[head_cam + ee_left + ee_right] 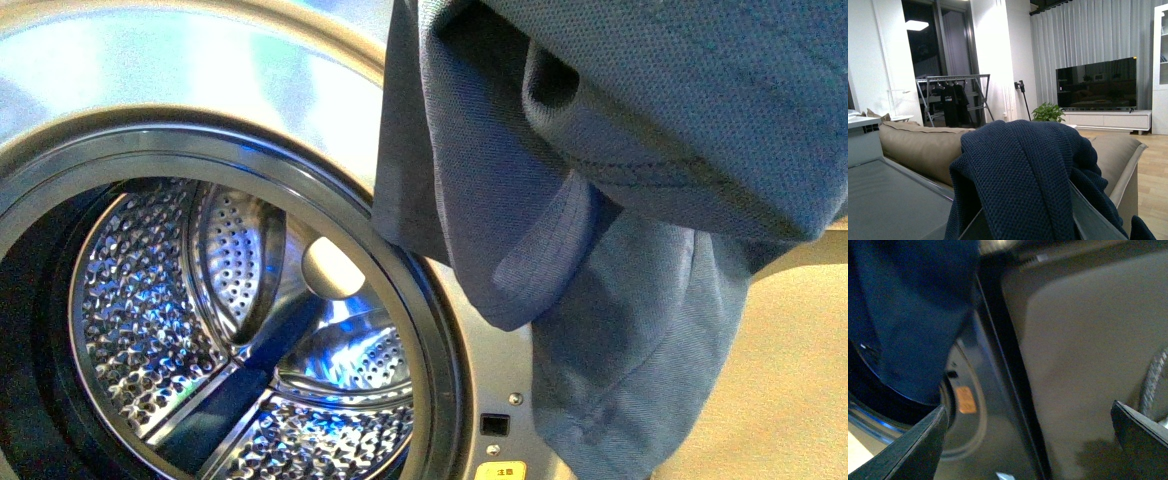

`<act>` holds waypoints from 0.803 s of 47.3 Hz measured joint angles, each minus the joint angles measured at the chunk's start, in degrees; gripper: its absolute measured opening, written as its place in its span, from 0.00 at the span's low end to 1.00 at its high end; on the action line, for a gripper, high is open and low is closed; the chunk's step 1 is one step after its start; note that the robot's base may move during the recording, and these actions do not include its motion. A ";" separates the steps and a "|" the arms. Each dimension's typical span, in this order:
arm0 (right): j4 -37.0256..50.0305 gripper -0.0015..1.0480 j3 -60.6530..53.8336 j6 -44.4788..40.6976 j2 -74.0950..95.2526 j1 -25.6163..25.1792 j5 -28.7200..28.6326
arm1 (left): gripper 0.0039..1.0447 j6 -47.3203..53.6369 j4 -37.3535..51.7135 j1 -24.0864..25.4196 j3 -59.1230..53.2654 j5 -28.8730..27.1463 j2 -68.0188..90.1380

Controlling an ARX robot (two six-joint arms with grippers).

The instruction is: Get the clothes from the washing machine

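Observation:
The clothes (pixel 600 180), a slate-blue pique-knit garment, hang in folds from the top right of the front view, in front of the washing machine's (pixel 250 90) silver face. The round door opening shows the bare dimpled steel drum (pixel 240 330). In the left wrist view my left gripper (pixel 1025 227) is shut on the clothes (pixel 1023 170), which drape over both fingers. In the right wrist view my right gripper (pixel 1030 440) is open and empty, its fingers wide apart; the clothes (pixel 908 315) hang beside it, close to the machine's front (pixel 983 405) with its orange sticker (pixel 965 400).
A beige sofa cushion (pixel 923 145) lies behind the held garment. Further off are a clothes rack (pixel 953 97), a potted plant (pixel 1048 112), a television (pixel 1096 85) on a white cabinet, and wooden floor (pixel 1153 175). A grey woven edge (pixel 1153 380) shows beside the right finger.

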 joint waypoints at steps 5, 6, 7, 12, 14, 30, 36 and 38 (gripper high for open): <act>6.38 0.93 4.61 4.02 5.79 -1.36 -4.55 | 0.10 0.00 0.00 -0.02 0.00 -0.02 0.00; 8.22 0.93 6.54 4.72 7.26 -1.36 -5.11 | 0.10 0.00 0.00 -0.02 0.00 -0.02 0.00; 8.76 0.93 7.15 4.92 7.82 -1.36 -5.25 | 0.10 0.00 0.00 -0.02 0.00 -0.02 0.00; 12.87 0.93 12.81 5.20 13.11 -0.55 -6.25 | 0.10 0.00 0.00 -0.02 0.00 0.00 0.00; 14.27 0.93 15.34 5.14 15.58 -0.09 -7.06 | 0.10 0.00 0.00 -0.02 0.00 0.00 0.00; 25.05 0.93 39.91 3.85 36.92 2.71 -16.57 | 0.10 0.00 0.00 -0.02 0.00 -0.02 0.00; 28.70 0.93 45.29 6.40 42.29 2.78 -21.73 | 0.10 0.00 0.00 -0.02 0.00 0.00 0.00; 29.55 0.93 46.86 7.17 43.78 2.86 -23.15 | 0.10 0.00 0.00 -0.02 0.00 0.00 0.00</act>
